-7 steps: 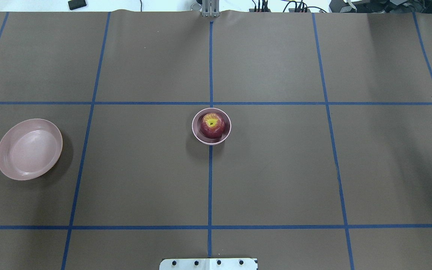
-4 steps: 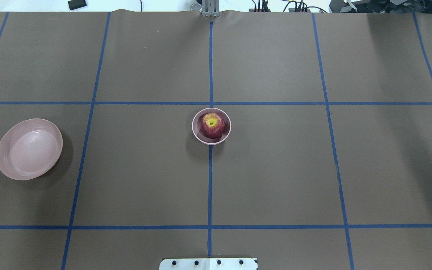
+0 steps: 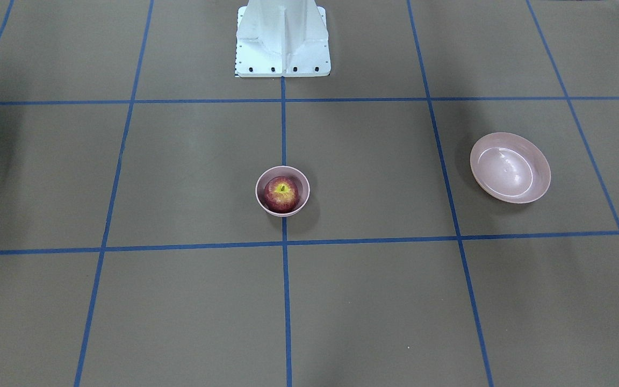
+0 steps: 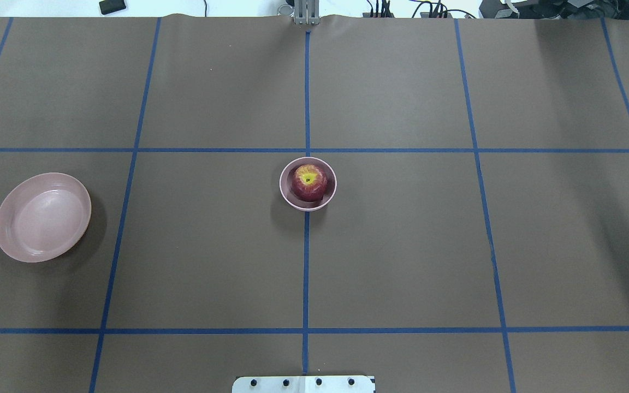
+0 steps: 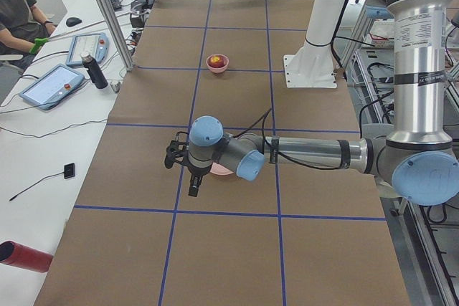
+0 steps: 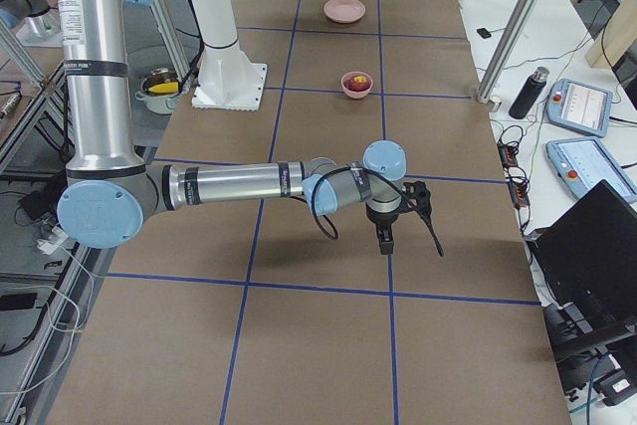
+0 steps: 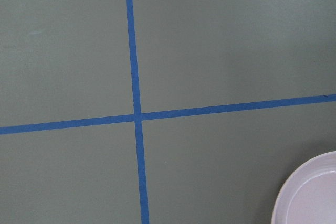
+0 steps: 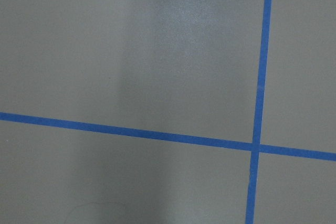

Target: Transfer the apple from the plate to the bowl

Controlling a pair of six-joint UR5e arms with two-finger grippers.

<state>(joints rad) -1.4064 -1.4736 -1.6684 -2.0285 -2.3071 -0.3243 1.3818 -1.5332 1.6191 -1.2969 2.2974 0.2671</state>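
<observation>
The dark-red apple (image 4: 309,182) (image 3: 281,193) sits stem-up inside the small deep pink bowl (image 4: 282,185) (image 3: 259,193) at the table's centre. The wide shallow pink plate (image 4: 41,218) (image 3: 508,169) lies empty on the robot's left; its edge shows in the left wrist view (image 7: 310,192). My left gripper (image 5: 193,185) hangs well above the table beside the plate, and I cannot tell whether it is open. My right gripper (image 6: 386,238) hangs over bare table far to the right of the bowl, its state unclear too. Only slivers of the grippers show at the frame edges elsewhere.
The robot's white base (image 3: 282,37) stands behind the bowl. Blue tape lines grid the brown table cover. A side table along the far edge holds tablets (image 5: 54,84), a dark bottle (image 5: 93,71) and a laptop (image 6: 587,246).
The dark tip of the right gripper at the overhead view's right edge has drawn back further right, almost out of frame. Apple, bowl and plate have not moved.
</observation>
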